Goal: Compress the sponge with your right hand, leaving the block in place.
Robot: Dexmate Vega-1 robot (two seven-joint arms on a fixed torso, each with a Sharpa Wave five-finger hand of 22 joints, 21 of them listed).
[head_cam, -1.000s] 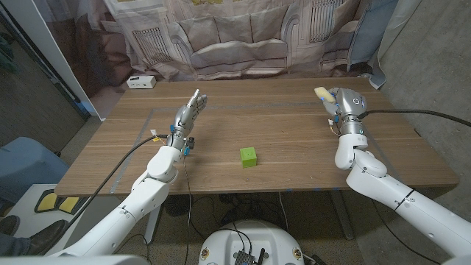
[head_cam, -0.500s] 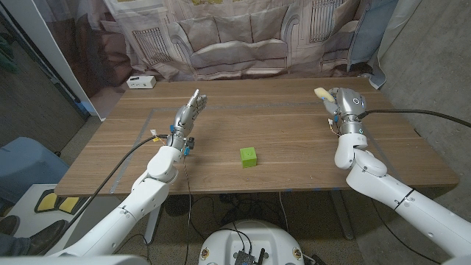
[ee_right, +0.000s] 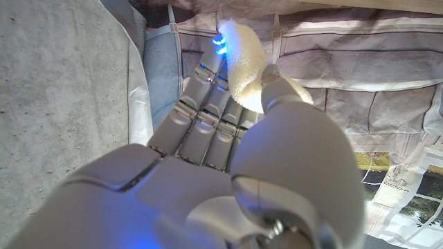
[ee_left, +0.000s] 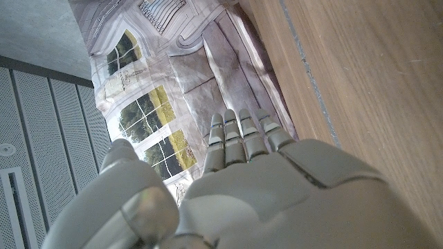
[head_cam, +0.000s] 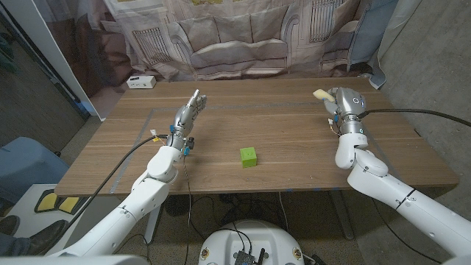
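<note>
The pale yellow, soft foam sponge (ee_right: 243, 66) is off the table, pinched in the robot's right hand (head_cam: 340, 99) at the far right part of the wooden table (head_cam: 294, 147). In the right wrist view the thumb presses the sponge against the straightened fingers (ee_right: 208, 117), and the foam bulges out past the thumb tip; in the head view a pale end of the sponge (head_cam: 321, 93) pokes out beside the hand, toward the table's middle.

The small bright green cube block (head_cam: 249, 156) sits on the table near the front edge, about midway between the two arms and well apart from both hands — nothing touches it.

The left hand (head_cam: 187, 114) is raised over the left half of the table, holding nothing. Its fingers (ee_left: 239, 138) are stretched out straight and close side by side, with the thumb standing a little apart.

A small white box (head_cam: 140, 82) lies at the far left corner of the table — whether anything is in it I cannot tell. Behind the table hangs a printed fabric backdrop (head_cam: 235, 37) showing a sofa and windows.
</note>
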